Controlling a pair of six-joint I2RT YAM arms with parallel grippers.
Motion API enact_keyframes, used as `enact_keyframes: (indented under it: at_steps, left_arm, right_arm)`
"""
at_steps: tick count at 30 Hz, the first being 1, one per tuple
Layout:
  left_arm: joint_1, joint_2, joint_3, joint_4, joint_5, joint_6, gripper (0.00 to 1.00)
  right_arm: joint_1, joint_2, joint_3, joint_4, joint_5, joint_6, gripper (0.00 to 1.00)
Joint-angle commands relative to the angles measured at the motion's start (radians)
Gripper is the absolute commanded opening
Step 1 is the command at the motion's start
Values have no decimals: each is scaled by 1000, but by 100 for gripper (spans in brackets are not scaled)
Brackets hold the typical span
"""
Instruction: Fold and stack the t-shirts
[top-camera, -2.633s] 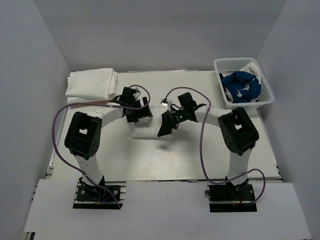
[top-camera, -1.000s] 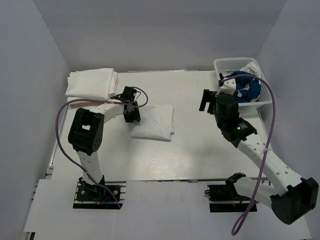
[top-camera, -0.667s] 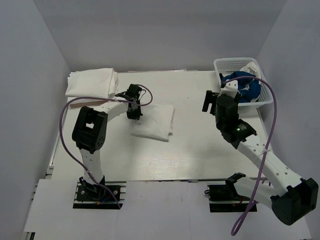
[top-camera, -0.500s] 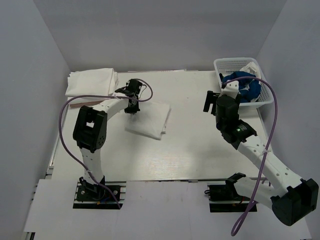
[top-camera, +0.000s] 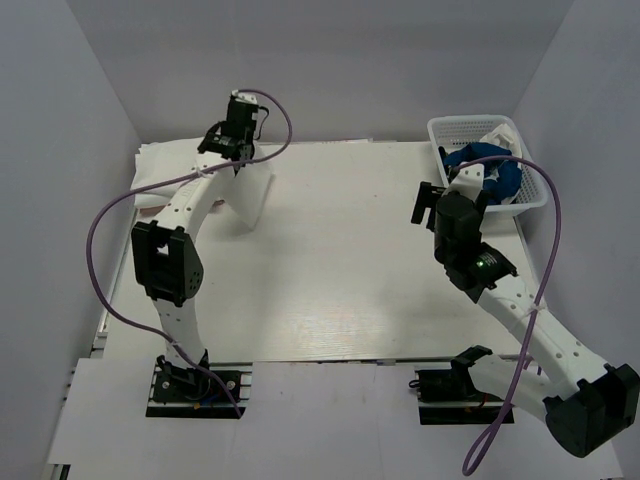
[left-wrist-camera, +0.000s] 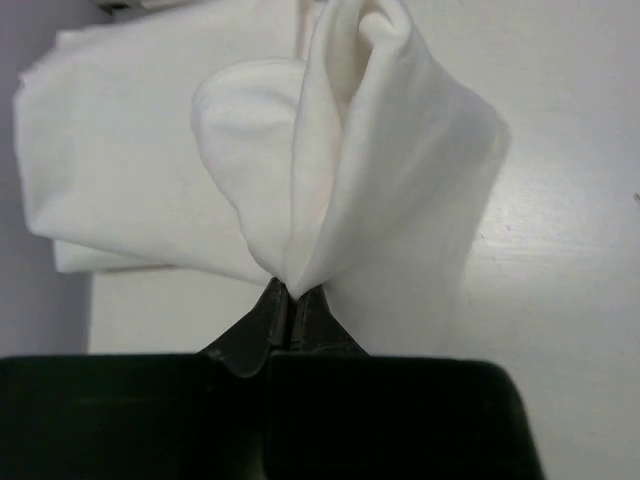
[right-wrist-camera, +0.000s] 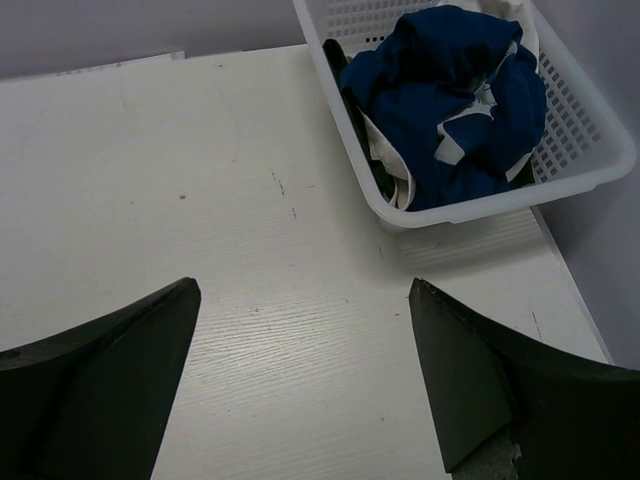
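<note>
The left end effector (left-wrist-camera: 290, 300) has lifted the folded white t-shirt (left-wrist-camera: 380, 170) from the middle of the surface (top-camera: 340, 260) to the far-left corner. It is clamped on the shirt by the white stack (left-wrist-camera: 100, 170). The right end effector (right-wrist-camera: 300, 370) hangs wide apart near the basket (right-wrist-camera: 500, 205).

Lab test booth: bare grey walls (top-camera: 330, 60)

The hanging white t-shirt (left-wrist-camera: 380, 170) is soft, matt cloth with smooth folds, as is the folded white stack (left-wrist-camera: 110, 150). The table (right-wrist-camera: 200, 200) looks like white-painted wood, finely grained and faintly shiny. The basket (right-wrist-camera: 600, 150) is smooth white plastic lattice, the royal blue t-shirt (right-wrist-camera: 450, 90) crumpled matt cloth, and the fingers (right-wrist-camera: 90, 380) of the right gripper (right-wrist-camera: 302, 300) matt black.
</note>
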Motion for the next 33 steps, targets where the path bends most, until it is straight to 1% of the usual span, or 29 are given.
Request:
enact_keyframes:
  at_steps: [1, 6, 13, 18, 21, 26, 33]
  left_arm:
    - [50, 0, 154, -21, -76, 101, 0]
    - [110, 44, 254, 2, -61, 193, 0]
    - [205, 91, 391, 32, -39, 244, 0]
    - [272, 139, 423, 43, 54, 244, 0]
    - [308, 175, 423, 57, 63, 235, 0]
    - [369, 267, 476, 57, 97, 172, 0]
    - [469, 317, 486, 89, 108, 111, 0]
  right_arm:
    - [-3, -31, 6, 43, 31, 10, 91]
    - [-3, -31, 10, 54, 19, 10, 91]
    - [-1, -20, 15, 57, 14, -5, 91]
    - [-1, -29, 2, 86, -3, -13, 91]
    - [0, -29, 6, 82, -3, -29, 91]
    - [-1, -16, 35, 65, -12, -25, 91]
    - [-1, 24, 73, 68, -30, -30, 91]
